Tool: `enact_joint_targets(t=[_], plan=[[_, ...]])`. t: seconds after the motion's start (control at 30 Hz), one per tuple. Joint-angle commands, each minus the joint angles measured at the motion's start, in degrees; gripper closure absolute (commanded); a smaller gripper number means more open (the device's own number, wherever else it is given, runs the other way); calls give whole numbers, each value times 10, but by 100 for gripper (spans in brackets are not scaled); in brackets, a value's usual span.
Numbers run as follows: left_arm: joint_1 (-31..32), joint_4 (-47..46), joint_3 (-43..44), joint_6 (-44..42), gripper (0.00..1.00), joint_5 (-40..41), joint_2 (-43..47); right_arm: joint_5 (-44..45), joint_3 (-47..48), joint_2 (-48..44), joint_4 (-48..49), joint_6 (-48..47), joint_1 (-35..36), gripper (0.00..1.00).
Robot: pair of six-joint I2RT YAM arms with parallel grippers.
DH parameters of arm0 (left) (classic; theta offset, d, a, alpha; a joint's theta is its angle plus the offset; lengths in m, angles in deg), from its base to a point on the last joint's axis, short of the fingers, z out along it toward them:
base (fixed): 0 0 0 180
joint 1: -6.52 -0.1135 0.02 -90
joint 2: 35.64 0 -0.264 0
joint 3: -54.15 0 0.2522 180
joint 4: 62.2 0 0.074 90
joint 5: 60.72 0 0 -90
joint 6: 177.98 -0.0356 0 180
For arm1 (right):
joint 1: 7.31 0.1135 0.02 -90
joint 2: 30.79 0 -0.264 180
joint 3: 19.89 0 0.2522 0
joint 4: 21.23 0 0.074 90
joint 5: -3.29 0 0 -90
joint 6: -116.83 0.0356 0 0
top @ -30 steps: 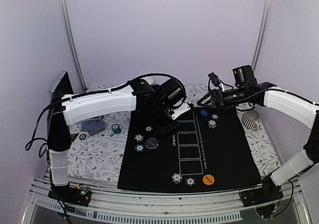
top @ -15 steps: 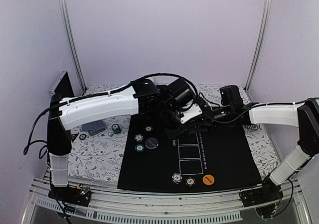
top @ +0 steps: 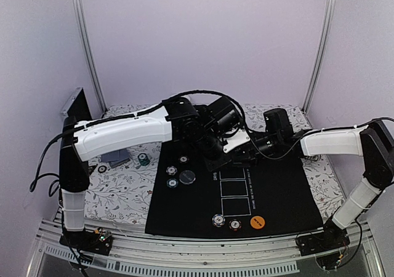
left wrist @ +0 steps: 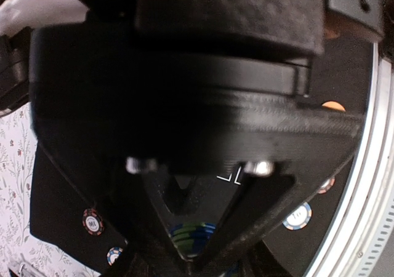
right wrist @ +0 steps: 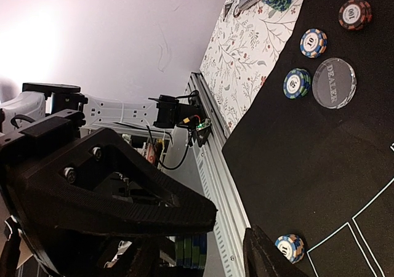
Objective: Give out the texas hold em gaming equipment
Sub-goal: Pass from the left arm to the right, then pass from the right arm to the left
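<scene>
Fingers of left gripper [left wrist: 188,261] pinched together on green-blue chip stack [right wrist: 189,252], midair near 12 o'clock edge of black mat [top: 277,191]. Right gripper [right wrist: 229,252] fingers straddle it; cannot tell if clamped. Early release risks chips dropping, scattering.

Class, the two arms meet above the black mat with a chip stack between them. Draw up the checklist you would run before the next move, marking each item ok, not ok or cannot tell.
1. The left gripper is shut on the green-blue chip stack: ok.
2. The stack sits between the right gripper's jaws: ok.
3. The right jaws are closed onto the stack: not ok, a gap shows on one side.
4. The stack is clear of the black mat: ok, it is held in the air.
5. The dealer button and the chips beside it are out of both arms' way: ok.
6. The rectangles are free: near ones ok, far ones cannot tell, hidden by the grippers.
</scene>
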Motion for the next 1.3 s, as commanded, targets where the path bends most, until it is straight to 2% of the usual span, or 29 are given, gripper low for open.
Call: enact_joint_targets(t=[0.0,0.17,0.37,0.47,0.53,0.57,0.6,0.63,0.67,0.77,0.9,0.97,1.03,1.1,1.27], plan=[[-4,-6,19,-4,100,6,-11,-12,23,24,15,-3,20,55],[-6,-1,23,-4,100,10,-14,-14,34,29,13,-5,25,67],[-12,0,8,2,100,3,-8,-16,34,30,10,-11,22,95],[-14,0,1,7,100,0,-5,-17,35,31,1,-17,12,97],[-16,-2,-3,15,67,9,-1,-15,39,28,-18,-29,0,98],[-18,-7,-10,19,38,14,4,-15,41,26,-27,-35,-7,98],[-19,-15,-22,21,25,17,11,-16,41,22,-31,-41,-12,98],[-21,-32,-39,21,19,21,26,-21,40,18,-33,-44,-18,98],[-22,-59,-70,16,16,26,49,-28,40,13,-34,-45,-20,98],[-21,-231,-222,-23,16,49,137,-39,43,-4,-37,-46,-23,98],[-20,-599,-491,-105,16,26,283,-47,47,-27,-47,-49,-23,98],[-21,-800,-615,-129,7,-9,331,-50,49,-36,-49,-46,-23,98],[-20,-960,-687,-144,3,-27,341,-48,50,-44,-51,-42,-23,98],[-19,-1006,-704,-154,2,-28,323,-48,51,-53,-51,-38,-21,98],[-18,-1065,-678,-176,2,-29,252,-47,54,-60,-46,-28,-8,98]])
